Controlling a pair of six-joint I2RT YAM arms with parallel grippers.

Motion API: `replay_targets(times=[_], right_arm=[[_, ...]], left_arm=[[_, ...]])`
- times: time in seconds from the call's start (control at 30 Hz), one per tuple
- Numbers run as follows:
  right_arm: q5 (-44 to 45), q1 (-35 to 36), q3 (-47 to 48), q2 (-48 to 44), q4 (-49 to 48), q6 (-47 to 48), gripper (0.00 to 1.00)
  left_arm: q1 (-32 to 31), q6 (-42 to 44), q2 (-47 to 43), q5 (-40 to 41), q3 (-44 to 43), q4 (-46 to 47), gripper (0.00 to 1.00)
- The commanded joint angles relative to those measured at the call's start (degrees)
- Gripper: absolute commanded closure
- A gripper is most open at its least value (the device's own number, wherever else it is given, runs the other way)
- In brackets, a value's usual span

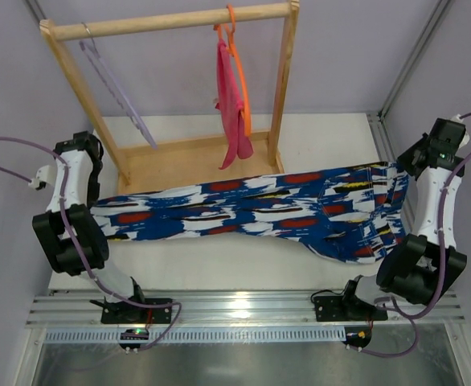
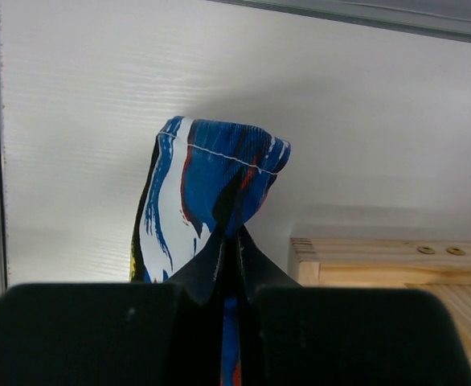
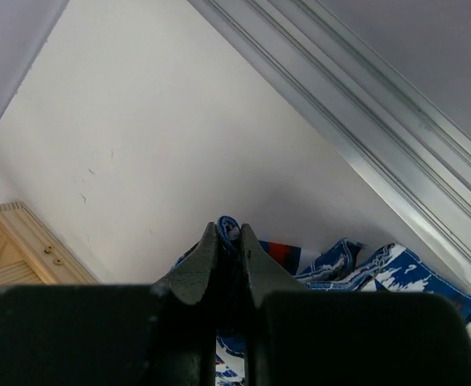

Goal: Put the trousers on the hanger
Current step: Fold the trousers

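trousers (image 1: 251, 211): pulled out lengthwise across worktop (image 1: 219, 269) middle, left edge to right edge, just on the near side of wooden rack (image 1: 171, 20) base | left tool (image 2: 237, 235): clamped on their hemmed narrow end | right tool (image 3: 227, 235): clamped on their wider end | hanger (image 1: 121, 100): hooked on rack rail, far-left corner, hanging tilted, clear of trousers

- The white tabletop (image 1: 219, 261) has a metal rail (image 1: 243, 305) along its near edge.
- A wooden rack (image 1: 189, 161) stands at the far edge, left of centre.
- The trousers (image 1: 251, 211) stretch from the left edge to the right edge, just in front of the rack's base. Whether they rest on the tabletop cannot be told.
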State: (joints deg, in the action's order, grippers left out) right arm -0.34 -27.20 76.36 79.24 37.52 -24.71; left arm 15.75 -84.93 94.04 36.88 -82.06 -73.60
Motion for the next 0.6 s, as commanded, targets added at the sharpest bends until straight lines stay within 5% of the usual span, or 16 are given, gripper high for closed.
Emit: replay_targets(times=[0.0,0.57], right_arm=[[2.5,0.3,3.4,1.9,-7.0,-0.9,0.96],[0.9,6.7,8.4,17.3,-15.6,2.3,0.96]], left_arm=[[1.8,4.3,2.7,3.9,-5.2,4.0,0.99],[3.7,14.8,16.3,0.1,-15.8,9.6,0.99]])
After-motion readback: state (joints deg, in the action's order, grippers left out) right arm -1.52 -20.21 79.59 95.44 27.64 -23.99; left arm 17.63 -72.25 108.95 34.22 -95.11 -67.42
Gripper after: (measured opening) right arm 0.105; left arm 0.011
